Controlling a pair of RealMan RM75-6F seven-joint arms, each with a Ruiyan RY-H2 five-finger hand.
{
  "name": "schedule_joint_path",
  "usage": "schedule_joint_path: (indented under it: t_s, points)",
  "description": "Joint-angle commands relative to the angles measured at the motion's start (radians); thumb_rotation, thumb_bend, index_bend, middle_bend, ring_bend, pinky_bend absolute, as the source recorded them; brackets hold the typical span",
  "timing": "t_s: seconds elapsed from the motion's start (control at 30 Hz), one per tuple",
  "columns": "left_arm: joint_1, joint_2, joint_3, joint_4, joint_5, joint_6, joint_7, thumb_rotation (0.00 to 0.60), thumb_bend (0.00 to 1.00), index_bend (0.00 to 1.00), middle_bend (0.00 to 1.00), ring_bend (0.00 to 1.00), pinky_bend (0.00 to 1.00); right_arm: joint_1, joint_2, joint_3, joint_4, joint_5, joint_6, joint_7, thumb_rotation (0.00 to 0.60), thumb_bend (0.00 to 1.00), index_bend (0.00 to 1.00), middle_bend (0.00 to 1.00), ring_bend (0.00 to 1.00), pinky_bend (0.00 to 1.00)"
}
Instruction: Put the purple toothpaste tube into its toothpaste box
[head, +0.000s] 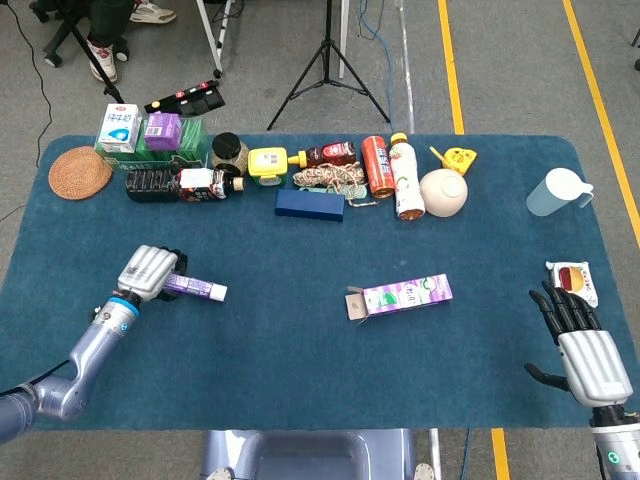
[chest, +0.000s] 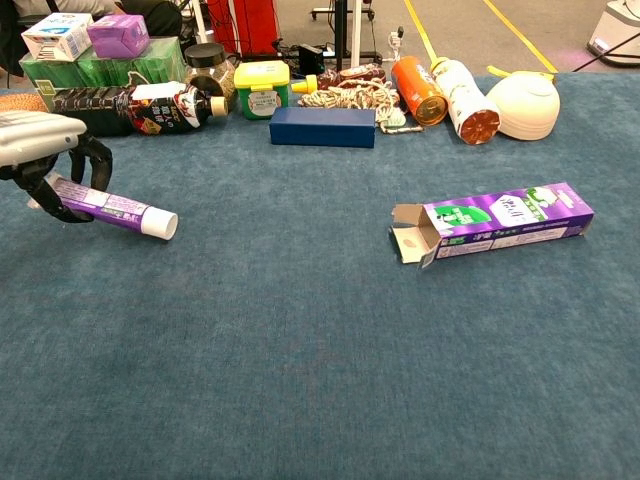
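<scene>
The purple toothpaste tube (head: 194, 289) (chest: 112, 208) lies at the left of the blue table, its white cap pointing right and touching the cloth while its tail end is raised. My left hand (head: 146, 271) (chest: 45, 158) grips that tail end with its fingers curled round it. The purple and white toothpaste box (head: 405, 295) (chest: 495, 221) lies on its side right of centre, its open flap end facing left. At the table's near right, my right hand (head: 584, 350) is held with fingers spread and nothing in it; only the head view shows it.
Along the far edge stand milk cartons (head: 118, 128), dark bottles (head: 180, 184), a yellow container (head: 268, 163), a blue box (head: 309, 204), rope (head: 328, 178), drink bottles (head: 405, 180) and a bowl (head: 444, 192). A woven mat (head: 79, 171) lies far left, a jug (head: 556, 192) far right.
</scene>
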Motion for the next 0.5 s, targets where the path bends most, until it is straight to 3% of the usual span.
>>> schedule_joint_path:
  t_s: [0.03,0.23,0.5]
  points:
    - [0.018,0.044,-0.009,-0.024,0.014,0.032,-0.051,0.600,0.25,0.62,0.47,0.44,0.70,0.033,0.004,0.001,0.030,-0.021,-0.039,-0.015,0.600,0.00,0.06,0.03,0.06,0.10]
    - [0.045,0.151,-0.012,-0.080,0.061,0.071,-0.173,0.600,0.25,0.62,0.47,0.44,0.70,0.158,0.040,0.003,0.037,-0.090,-0.191,-0.004,0.600,0.00,0.09,0.08,0.09,0.14]
    - [0.069,0.258,-0.016,-0.161,0.112,0.125,-0.252,0.600,0.25,0.63,0.47,0.44,0.70,0.286,0.012,0.018,0.030,-0.037,-0.406,-0.008,0.600,0.00,0.10,0.09,0.11,0.18]
